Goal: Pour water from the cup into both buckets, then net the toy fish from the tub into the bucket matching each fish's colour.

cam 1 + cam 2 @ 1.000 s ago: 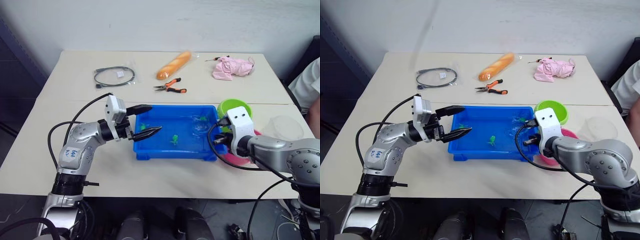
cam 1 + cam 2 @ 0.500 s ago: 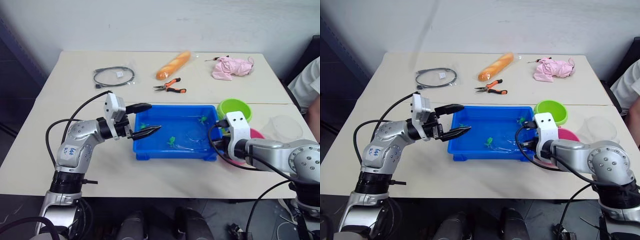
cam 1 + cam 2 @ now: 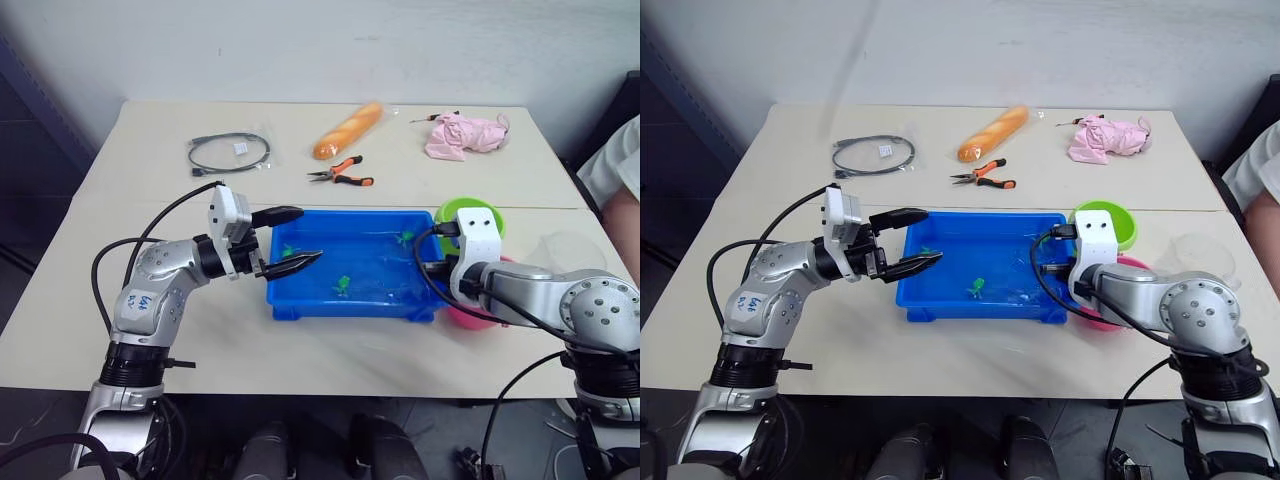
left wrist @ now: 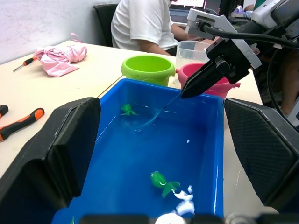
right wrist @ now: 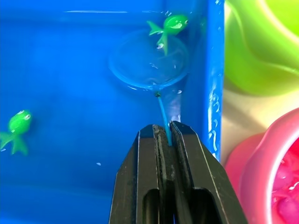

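Right wrist view: right gripper (image 5: 167, 132) has its jaws pinched tight on the thin blue handle of a small net (image 5: 148, 60); the net's clear round hoop lies in the tub's water with a green fish (image 5: 169, 24) at its far edge.
Tub: the blue tub (image 3: 300, 298) sits in the middle of the desk (image 3: 120, 180), holding water and green fish; one fish (image 3: 342, 285) floats near the tub's centre, another (image 3: 405, 238) near the corner closest to the green bucket.
Left gripper: left gripper (image 3: 288, 238) hovers over the tub's left end, jaws spread wide, holding nothing.
Green bucket: green bucket (image 3: 470, 216) stands just beside the tub's right far corner.
Pink bucket: pink bucket (image 4: 205, 78) stands just beside the tub's right side, nearer the robot than the green one, with pink shapes inside.
Cup: clear cup (image 4: 192, 50) stands beyond the two buckets, away from the tub.
Behind the tub: pliers (image 3: 340, 174), a baguette (image 3: 347, 130), a coiled cable (image 3: 228, 152) and a pink cloth (image 3: 464, 134).
Person: seated in a white shirt (image 4: 145, 23) past the buckets.
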Robot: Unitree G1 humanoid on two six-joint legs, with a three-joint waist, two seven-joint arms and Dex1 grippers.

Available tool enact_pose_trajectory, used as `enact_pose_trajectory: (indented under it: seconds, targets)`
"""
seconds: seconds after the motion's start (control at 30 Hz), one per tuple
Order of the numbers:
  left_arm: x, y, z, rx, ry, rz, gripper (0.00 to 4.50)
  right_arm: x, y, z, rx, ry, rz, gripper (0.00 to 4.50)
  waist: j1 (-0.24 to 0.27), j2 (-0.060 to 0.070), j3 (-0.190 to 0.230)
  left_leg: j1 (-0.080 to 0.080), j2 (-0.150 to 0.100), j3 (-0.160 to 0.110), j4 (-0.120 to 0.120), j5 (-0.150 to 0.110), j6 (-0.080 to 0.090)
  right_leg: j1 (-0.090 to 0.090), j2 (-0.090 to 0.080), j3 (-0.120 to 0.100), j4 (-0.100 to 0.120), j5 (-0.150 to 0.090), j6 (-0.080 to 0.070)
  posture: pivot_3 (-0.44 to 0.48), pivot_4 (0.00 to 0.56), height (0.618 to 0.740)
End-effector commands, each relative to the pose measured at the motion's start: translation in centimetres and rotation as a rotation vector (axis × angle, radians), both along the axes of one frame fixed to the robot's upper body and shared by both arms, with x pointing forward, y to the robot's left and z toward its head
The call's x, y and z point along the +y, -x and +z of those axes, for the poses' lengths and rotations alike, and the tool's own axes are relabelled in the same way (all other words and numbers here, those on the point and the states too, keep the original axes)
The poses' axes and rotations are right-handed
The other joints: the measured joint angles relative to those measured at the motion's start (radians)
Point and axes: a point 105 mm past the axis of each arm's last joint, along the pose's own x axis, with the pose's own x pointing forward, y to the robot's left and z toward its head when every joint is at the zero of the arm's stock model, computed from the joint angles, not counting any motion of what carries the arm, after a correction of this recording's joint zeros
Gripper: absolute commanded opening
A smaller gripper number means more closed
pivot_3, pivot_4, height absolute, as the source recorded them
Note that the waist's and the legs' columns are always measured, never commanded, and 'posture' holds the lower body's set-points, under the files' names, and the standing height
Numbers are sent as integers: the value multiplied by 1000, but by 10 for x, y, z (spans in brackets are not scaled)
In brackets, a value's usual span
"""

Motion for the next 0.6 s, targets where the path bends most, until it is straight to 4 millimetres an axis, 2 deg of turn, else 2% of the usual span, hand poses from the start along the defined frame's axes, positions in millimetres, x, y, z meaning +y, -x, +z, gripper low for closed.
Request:
enact_pose_trajectory:
  seconds: [0.03,0.27,0.6]
  targets:
    - [-2,4,12,-49,12,-16,4485,0,-3,13,-88,59,-6,0,0,0,0,0,0,0,0,0,0,0,0,0,0,0,0,0,150,740]
    - [-3,3,12,-47,13,-18,4485,4,-3,18,-158,144,49,0,-1,0,0,0,0,0,0,0,0,0,0,0,0,0,0,0,150,740]
    - [-2,5,11,-42,12,-20,4485,1,7,11,-168,237,131,0,-1,0,0,0,0,0,0,0,0,0,0,0,0,0,0,0,150,740]
